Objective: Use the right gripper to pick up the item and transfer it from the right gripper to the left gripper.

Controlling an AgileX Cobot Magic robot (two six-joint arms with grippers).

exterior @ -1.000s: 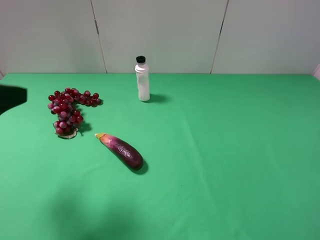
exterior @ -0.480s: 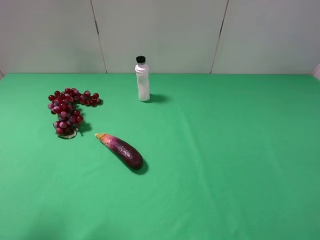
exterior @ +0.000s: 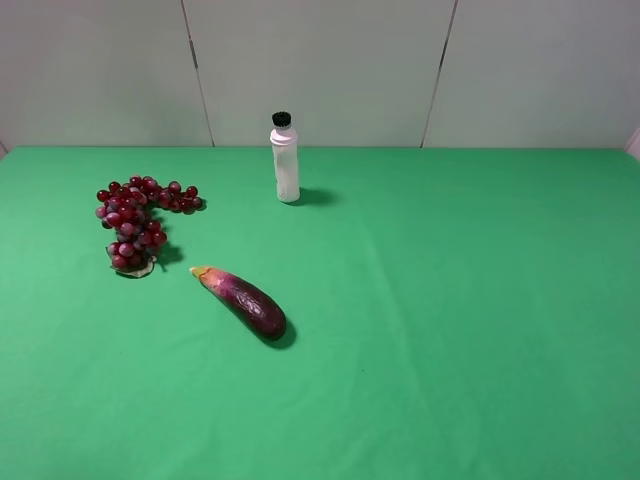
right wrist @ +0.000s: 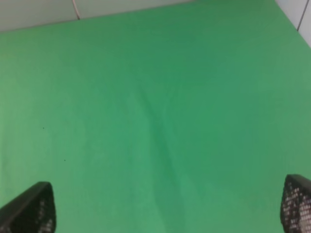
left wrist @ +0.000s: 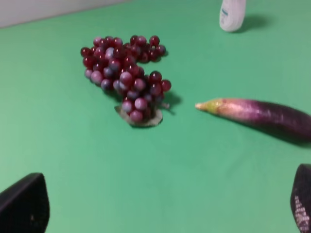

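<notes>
Grapes (exterior: 138,222) lie far-left on the bench (exterior: 450,300), long axis near-far, nearer the open left hand (left wrist: 160,213) than the open, empty right hand (right wrist: 167,213).

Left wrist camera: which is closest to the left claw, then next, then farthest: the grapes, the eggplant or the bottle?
1. Bunch of glossy dark red grapes: nearest, ahead of the open left claw, toward one fingertip.
2. Long purple eggplant: about as near, toward the other fingertip; too close to call against the grapes.
3. White plastic bottle: farthest, at the table's back.
</notes>
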